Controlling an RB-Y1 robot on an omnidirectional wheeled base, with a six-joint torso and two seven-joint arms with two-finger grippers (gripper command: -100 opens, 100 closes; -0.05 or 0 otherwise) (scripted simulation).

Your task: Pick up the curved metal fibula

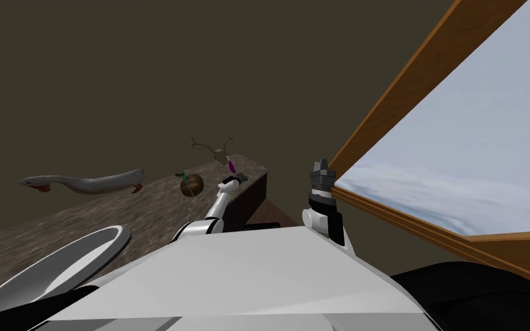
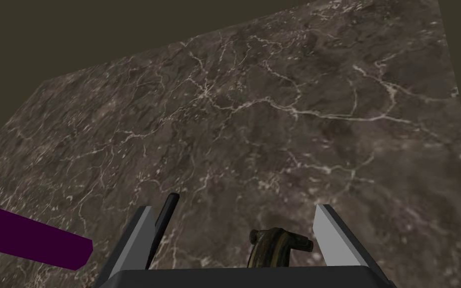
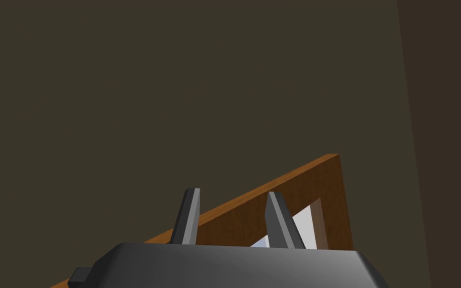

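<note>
Dark bronze in colour, the curved metal fibula (image 2: 274, 247) lies on the dark brown, white-veined marble tabletop (image 2: 254, 110), right betw. the two blades of the left pincer (image 2: 234, 209) and close up against the pincer's dark body, which hides its near end. The left pincer is spread wide w/ nothing gripped. The fibula sits off-centre, nearer the blade on the side away from the flat purple block (image 2: 29, 241), and apart from both blades. Its visible part arches up and ends in a short crossbar. Its long axis seems to run approx. along the pincer's reach, i.e. across the closing line, so the blades should meet its narrow sides. A thin black rod (image 2: 167, 215) lies just inside the other blade; whether it belongs to the fibula can't be told. Judgement: the left arm is the nearer one by far, and the coming move needs a slight shift toward the fibula's side, maybe a bit lower, then closing. The black rod could get caught in the squeeze. In the head view the left pincer (image 1: 239, 178) is at the tabletop's far end. The right pincer (image 3: 232, 191) is raised near the window, well apart, blades parted by a narrower gap and holding nothing.
</note>
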